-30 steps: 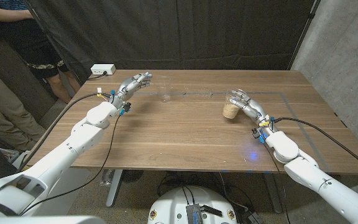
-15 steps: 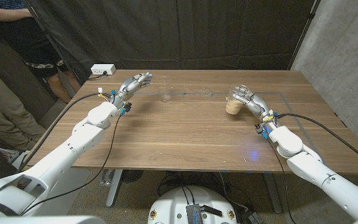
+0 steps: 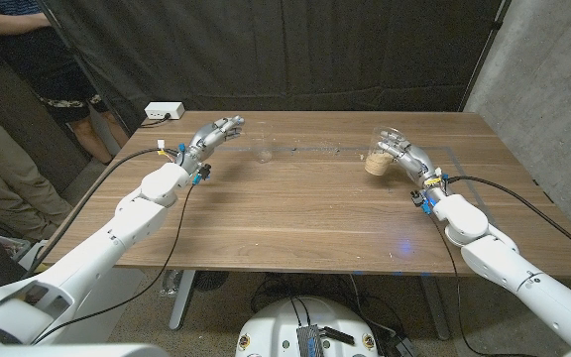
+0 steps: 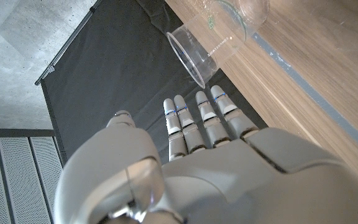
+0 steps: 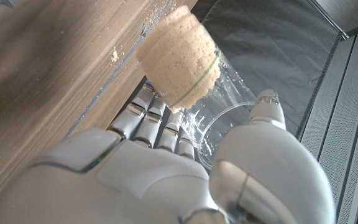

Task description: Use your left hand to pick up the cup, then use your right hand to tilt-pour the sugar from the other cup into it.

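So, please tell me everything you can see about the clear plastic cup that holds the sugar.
The clear plastic cup with sugar is thin, transparent and tapered, with light brown sugar filling its lower part. The right hand grips it around the wall, above the right side of the wooden table. In the right wrist view the cup appears lifted off the wood.

Wooden table [image 3: 295, 213] with dark tape lines on its top, black curtain [image 3: 266, 50] hanging behind it, bare concrete wall [image 3: 548, 89] on one side. White power strip [image 3: 164, 111] at the table's far corner. Person [image 3: 8, 109] standing beside the curtain.
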`<state>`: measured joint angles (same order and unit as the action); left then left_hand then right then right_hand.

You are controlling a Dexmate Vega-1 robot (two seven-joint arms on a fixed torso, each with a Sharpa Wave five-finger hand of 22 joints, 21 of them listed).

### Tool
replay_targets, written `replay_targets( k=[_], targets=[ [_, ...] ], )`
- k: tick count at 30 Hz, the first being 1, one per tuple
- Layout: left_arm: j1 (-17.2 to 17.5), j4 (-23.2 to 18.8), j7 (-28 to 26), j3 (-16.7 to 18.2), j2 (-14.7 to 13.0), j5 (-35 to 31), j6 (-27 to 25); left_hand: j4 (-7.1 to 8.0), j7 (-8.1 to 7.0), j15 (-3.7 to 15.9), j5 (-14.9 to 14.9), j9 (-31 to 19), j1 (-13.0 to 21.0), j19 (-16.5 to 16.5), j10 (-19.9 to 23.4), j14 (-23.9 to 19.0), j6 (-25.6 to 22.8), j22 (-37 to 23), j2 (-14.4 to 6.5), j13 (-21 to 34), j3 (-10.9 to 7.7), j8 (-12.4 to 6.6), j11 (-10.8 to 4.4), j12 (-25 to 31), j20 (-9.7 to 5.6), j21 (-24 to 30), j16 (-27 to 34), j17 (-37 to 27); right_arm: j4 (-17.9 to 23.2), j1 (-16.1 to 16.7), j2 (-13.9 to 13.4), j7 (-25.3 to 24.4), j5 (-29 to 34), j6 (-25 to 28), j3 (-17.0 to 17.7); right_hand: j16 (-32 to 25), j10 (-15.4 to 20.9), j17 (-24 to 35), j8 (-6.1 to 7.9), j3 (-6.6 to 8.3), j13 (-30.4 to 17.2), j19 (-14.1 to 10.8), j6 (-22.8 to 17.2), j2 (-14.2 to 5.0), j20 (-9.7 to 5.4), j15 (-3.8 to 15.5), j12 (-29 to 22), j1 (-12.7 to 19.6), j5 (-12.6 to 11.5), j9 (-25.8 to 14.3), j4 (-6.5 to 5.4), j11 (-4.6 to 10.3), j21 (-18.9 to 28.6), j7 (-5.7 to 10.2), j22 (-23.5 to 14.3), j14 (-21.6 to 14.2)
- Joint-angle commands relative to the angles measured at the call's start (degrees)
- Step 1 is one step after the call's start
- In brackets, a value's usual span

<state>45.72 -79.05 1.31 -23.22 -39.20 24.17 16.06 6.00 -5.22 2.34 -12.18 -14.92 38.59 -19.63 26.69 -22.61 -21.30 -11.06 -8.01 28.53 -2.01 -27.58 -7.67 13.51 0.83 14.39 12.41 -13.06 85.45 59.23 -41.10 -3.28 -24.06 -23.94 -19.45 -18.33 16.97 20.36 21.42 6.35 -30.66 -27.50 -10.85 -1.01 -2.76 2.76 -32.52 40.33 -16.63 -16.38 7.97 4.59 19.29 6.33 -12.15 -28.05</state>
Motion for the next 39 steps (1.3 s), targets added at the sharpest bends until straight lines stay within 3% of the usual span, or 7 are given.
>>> replay_targets(
  k=[1,22,30,39],
  targets=[
    [1.7,-2.0,-1.0,0.5,-0.8,0.3,-0.4,0.13,0.15,6.69,-0.1,0.0,0.0,-0.2,0.6,-0.5,-0.4,-0.3,0.1,0.3,-0.32,0.05,-0.32,0.2,-0.24,-0.2,0.1,-0.1,2.3,0.3,-0.9,0.6,-2.8,2.6,1.5,-0.1,0.1,0.3,0.3,0.29,-0.3,-0.2,-0.5,-0.58,-6.09,10.2,-0.5,0.1,0.2,-0.2,0.13,-0.36,0.2,-0.19,-0.2,-0.6],
    [3.7,-4.3,-2.6,1.1,-1.7,0.6,-0.4,0.09,0.07,6.7,0.0,0.0,0.0,-0.3,0.6,-0.5,-0.3,-0.3,0.1,0.3,-0.46,0.12,-0.16,0.1,-0.25,-0.2,0.1,-0.1,4.0,0.4,-0.7,0.2,-5.1,3.7,3.1,-0.4,1.2,1.3,1.21,0.34,-1.3,-0.1,-1.9,-1.09,-5.48,10.21,-1.8,0.0,1.5,-0.6,-0.25,-0.33,0.2,-0.6,-0.2,-2.0],
    [3.7,-3.7,-2.2,1.2,-1.6,1.1,0.1,0.08,0.27,6.68,0.0,0.0,-0.1,-0.3,0.6,-0.5,-0.3,-0.3,0.2,0.3,-0.49,0.14,-0.18,0.1,-0.21,-0.2,0.1,-0.1,5.8,0.6,-1.5,-0.1,-5.3,5.4,3.3,-0.4,1.4,1.6,1.55,0.35,-1.7,-0.1,-2.6,-1.2,-5.39,10.23,-2.2,0.0,1.9,-0.7,-0.3,-0.49,0.1,-0.96,-0.2,-2.4],
    [3.5,-2.4,-1.5,1.4,-1.7,1.5,1.4,0.05,0.21,6.67,0.0,0.0,-0.1,-0.4,0.6,-0.5,-0.4,-0.3,0.2,0.3,-0.54,0.14,-0.19,0.1,-0.14,-0.1,0.1,-0.1,5.1,-0.6,-0.4,-0.4,-4.4,5.4,2.5,-0.4,1.6,2.0,1.7,0.42,-2.1,-0.1,-2.9,-1.39,-5.33,10.27,-2.6,0.1,2.3,-0.9,-0.35,-0.2,0.1,-1.02,-0.2,-2.8]
  ],
)
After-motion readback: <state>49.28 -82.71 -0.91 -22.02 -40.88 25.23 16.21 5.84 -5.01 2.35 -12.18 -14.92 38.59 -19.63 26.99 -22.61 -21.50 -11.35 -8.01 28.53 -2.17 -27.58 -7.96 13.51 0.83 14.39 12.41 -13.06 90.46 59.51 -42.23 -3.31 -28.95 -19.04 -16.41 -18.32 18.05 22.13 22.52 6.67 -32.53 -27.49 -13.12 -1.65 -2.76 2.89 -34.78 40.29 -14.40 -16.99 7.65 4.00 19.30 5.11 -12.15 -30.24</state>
